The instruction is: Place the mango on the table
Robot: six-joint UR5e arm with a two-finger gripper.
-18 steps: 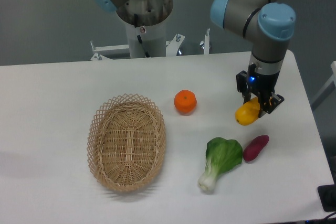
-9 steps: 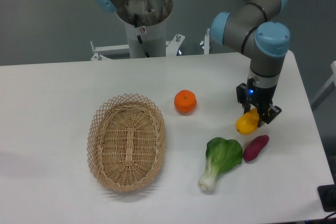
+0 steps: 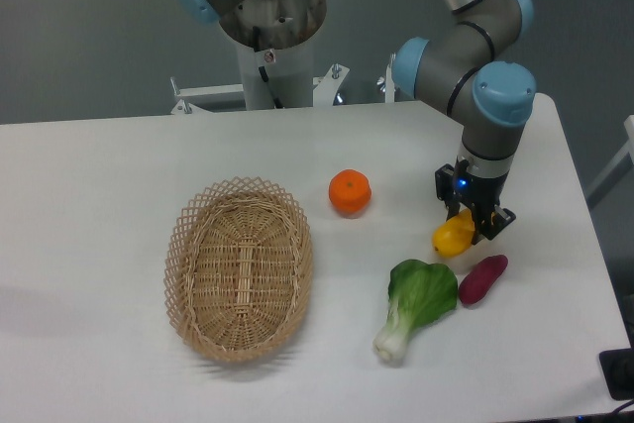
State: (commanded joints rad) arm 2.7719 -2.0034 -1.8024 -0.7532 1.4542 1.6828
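The mango (image 3: pixel 452 237), smooth and yellow-orange, sits low at the white table (image 3: pixel 119 175), right of centre. My gripper (image 3: pixel 468 227) comes straight down on it and is shut on it, its dark fingers (image 3: pixel 482 225) covering the fruit's upper right part. Whether the mango touches the tabletop I cannot tell.
A round orange (image 3: pixel 350 192) lies left of the mango. A green bok choy (image 3: pixel 416 302) and a small purple tuber (image 3: pixel 482 278) lie just below it, close by. An oval wicker basket (image 3: pixel 239 268) stands to the left. The robot base (image 3: pixel 269 37) rises at the table's back edge.
The gripper has moved down and slightly left with the mango, bringing it closer to the tabletop and to the bok choy. The other items have not moved.
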